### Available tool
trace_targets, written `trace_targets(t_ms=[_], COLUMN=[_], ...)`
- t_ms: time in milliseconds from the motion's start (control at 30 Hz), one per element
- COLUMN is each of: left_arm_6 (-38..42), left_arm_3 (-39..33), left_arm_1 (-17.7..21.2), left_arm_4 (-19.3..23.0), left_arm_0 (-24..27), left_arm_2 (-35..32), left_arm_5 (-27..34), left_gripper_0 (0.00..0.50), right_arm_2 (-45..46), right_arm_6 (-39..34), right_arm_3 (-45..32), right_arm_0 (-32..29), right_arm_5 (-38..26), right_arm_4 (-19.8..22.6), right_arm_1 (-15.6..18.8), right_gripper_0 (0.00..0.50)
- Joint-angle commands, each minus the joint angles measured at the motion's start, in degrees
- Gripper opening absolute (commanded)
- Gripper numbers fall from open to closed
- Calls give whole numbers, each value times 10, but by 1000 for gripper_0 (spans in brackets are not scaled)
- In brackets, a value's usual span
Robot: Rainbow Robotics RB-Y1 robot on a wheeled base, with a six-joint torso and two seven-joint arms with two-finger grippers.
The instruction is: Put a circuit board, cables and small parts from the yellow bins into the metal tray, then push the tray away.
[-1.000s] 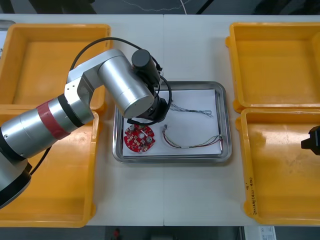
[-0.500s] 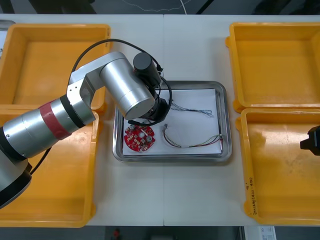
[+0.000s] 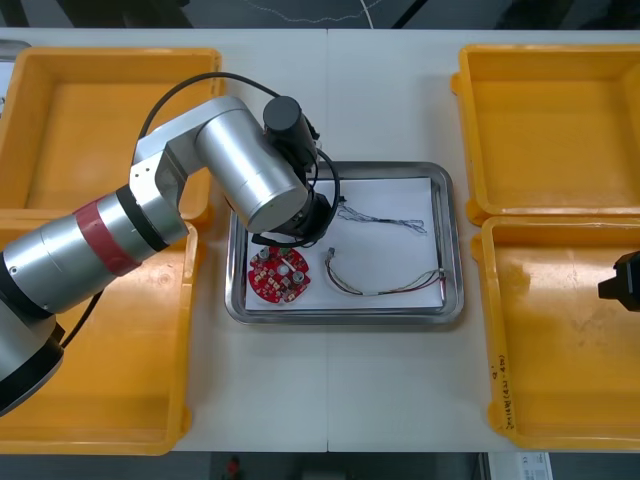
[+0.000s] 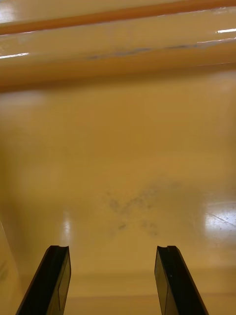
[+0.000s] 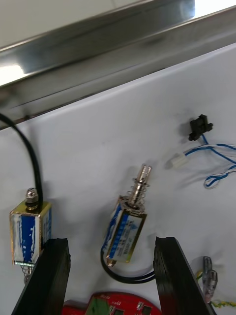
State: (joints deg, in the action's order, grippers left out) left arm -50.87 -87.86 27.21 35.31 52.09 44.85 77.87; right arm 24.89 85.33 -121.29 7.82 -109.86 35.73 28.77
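Left wrist view has the left gripper [image 5: 112,242] spread wide and holding nothing over the white-lined metal tray [image 5: 98,44], with the red circuit board [image 5: 110,304] nearest the wrist, a small metal part [image 5: 125,231] lying between the fingers and a second small metal part [image 5: 29,231] beside one finger. Farther off lies the blue and white cable [image 5: 216,157]. The right gripper [image 4: 112,251], likewise open and empty, hangs over the near right yellow bin [image 4: 118,123].

Left claw [image 5: 112,241] nudged slightly back-left over tray [image 3: 454,240] after small forward drift.
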Motion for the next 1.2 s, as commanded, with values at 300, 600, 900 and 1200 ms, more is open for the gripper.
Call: trace_targets(t_ms=[300,600,900,1200], left_arm_6=[7,-14,-97,-139], left_arm_3=[-91,-124,-135,-136], left_arm_1=[10,43,70,79], left_arm_4=[6,34,63,69], left_arm_0=[25,25,23,23], left_arm_2=[-134,-199,-282,-356], left_arm_5=[142,213,308,321], left_gripper_0=[500,500,500,500], right_arm_2=[-44,-103,-167,-340], right_arm_6=[5,9,29,51], right_arm_3=[-112,-188,-200,-190], right_arm_0=[-10,-1,70,160], right_arm_5=[-1,-1,-1,-1], right_arm_4=[32,88,167,126], right_arm_1=[37,71,76,77], right_gripper_0=[500,500,500,500])
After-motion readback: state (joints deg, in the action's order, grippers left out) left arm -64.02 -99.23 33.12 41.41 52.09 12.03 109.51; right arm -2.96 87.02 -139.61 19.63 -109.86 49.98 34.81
